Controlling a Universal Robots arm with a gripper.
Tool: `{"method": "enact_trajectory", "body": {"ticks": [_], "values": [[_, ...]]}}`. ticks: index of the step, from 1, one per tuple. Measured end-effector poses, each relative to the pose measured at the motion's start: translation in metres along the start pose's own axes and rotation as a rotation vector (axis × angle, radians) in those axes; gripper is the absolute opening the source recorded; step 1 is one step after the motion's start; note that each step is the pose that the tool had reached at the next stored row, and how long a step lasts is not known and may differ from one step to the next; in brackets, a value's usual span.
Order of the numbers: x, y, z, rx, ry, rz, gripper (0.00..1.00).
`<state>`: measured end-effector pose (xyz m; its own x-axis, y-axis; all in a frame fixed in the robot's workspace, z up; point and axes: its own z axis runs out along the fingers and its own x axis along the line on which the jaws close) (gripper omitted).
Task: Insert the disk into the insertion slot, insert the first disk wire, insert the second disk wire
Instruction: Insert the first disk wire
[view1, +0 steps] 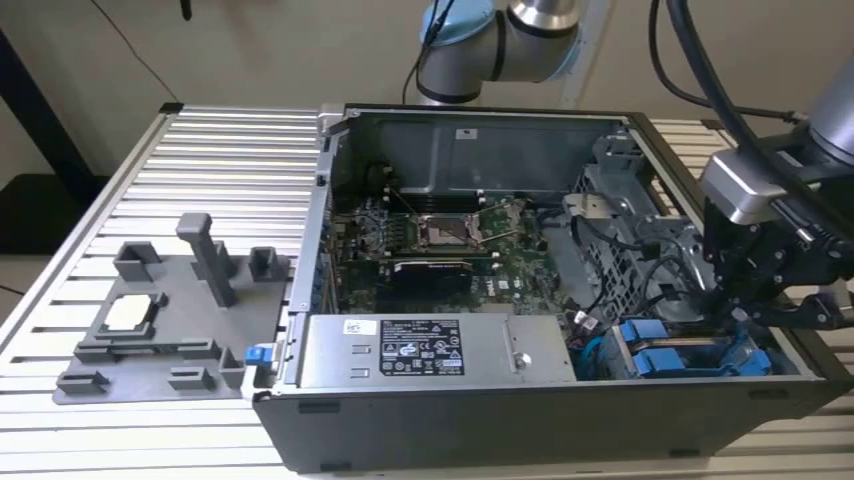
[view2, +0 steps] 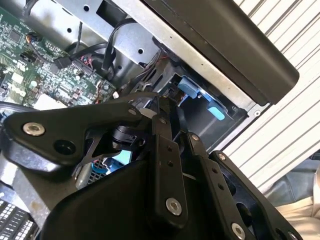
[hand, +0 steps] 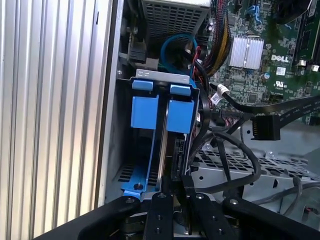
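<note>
My claw (hand: 173, 189) hangs close over the insertion slot (hand: 162, 74), where the disk (hand: 180, 116) sits inside, I think to reach the wires (hand: 265, 127) beside it; it is nearly shut

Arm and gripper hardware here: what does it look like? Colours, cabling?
The arm has silver-grey round links with pale blue joint caps. A grey boxy wrist housing sits above the gripper, which is matte black and built of flat linkage bars with silver screw heads. Thick black cables run alongside the arm.
</note>
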<state>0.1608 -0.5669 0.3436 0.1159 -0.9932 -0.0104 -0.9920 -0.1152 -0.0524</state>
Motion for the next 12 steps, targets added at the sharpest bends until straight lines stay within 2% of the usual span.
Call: {"method": "enact_trajectory", "body": {"ticks": [12], "values": [[-0.0009,0.0021,0.0026,0.0051,0.0021,0.034,0.19]]}}
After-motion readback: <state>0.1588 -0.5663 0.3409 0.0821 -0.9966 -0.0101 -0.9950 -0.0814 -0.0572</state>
